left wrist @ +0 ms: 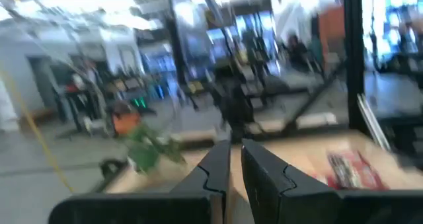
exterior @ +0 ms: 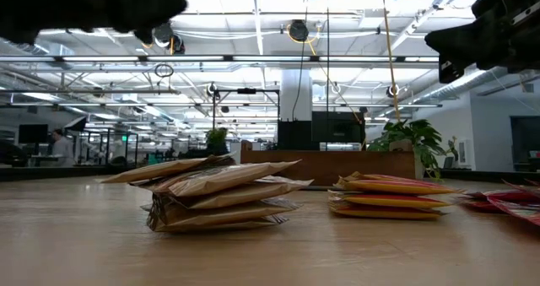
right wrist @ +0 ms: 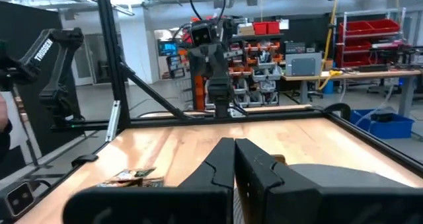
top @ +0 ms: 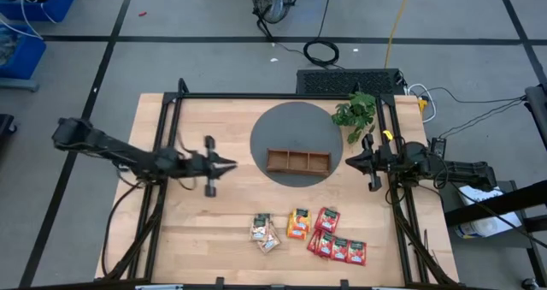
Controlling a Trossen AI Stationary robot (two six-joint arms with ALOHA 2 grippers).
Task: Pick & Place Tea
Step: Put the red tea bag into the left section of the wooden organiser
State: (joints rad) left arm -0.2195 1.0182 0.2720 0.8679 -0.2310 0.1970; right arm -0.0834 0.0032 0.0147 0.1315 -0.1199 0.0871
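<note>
The tea sachets lie flat near the table's near edge: a pale stack [top: 265, 231] [exterior: 215, 197], an orange stack [top: 297, 223] [exterior: 388, 197], and red ones [top: 336, 239] [exterior: 506, 203] [left wrist: 350, 168]. The wooden three-compartment tray [top: 297, 161] rests on a round grey mat [top: 291, 123]. My left gripper [top: 229, 162] [left wrist: 235, 145] hovers slightly open left of the tray, above the table. My right gripper [top: 349, 162] [right wrist: 234, 143] hovers shut right of the tray, pointing at it. Both are clear of the sachets.
A green leafy plant [top: 355, 112] [exterior: 405, 138] stands at the mat's far right, close to my right arm. A black frame [top: 256, 96] borders the table's far, left and right sides. Bare wood lies between the left gripper and the sachets.
</note>
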